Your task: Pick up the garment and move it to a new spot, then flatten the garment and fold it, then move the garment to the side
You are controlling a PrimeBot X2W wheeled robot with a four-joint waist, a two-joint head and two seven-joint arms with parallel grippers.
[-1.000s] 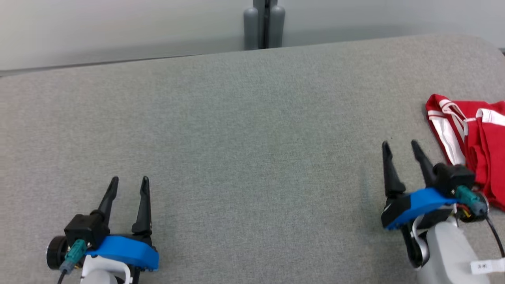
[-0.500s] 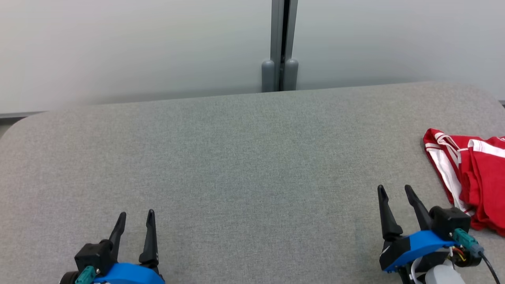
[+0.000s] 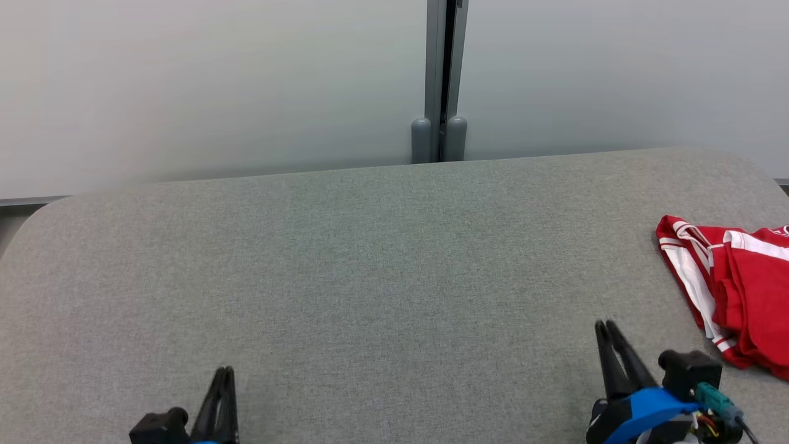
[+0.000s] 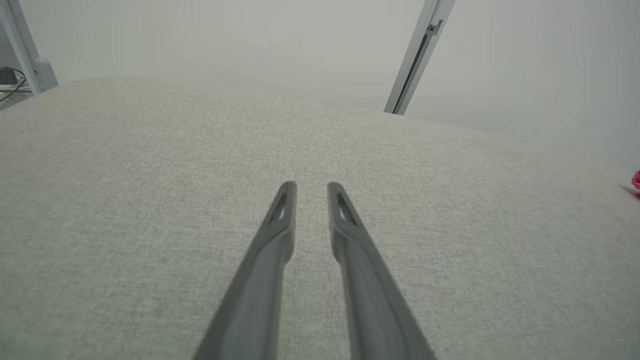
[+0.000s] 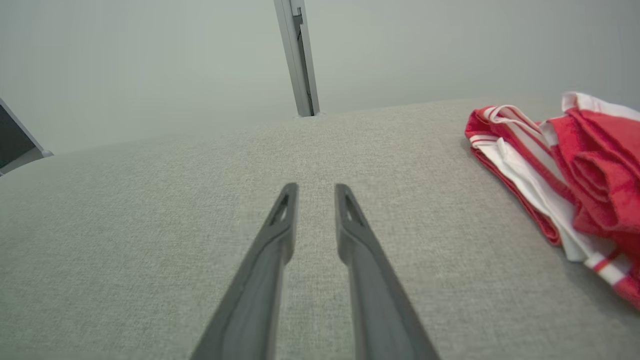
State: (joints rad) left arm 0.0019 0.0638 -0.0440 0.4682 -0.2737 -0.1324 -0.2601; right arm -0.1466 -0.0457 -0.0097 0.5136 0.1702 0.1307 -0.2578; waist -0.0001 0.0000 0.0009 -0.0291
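left gripper and right gripper: jaws are narrowed to a slim gap, nothing is held. red garment is seen folded at right frame edge on grey surface.

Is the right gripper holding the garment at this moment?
No, the garment lies on the table off to the side of the right gripper, with bare table between its fingers.
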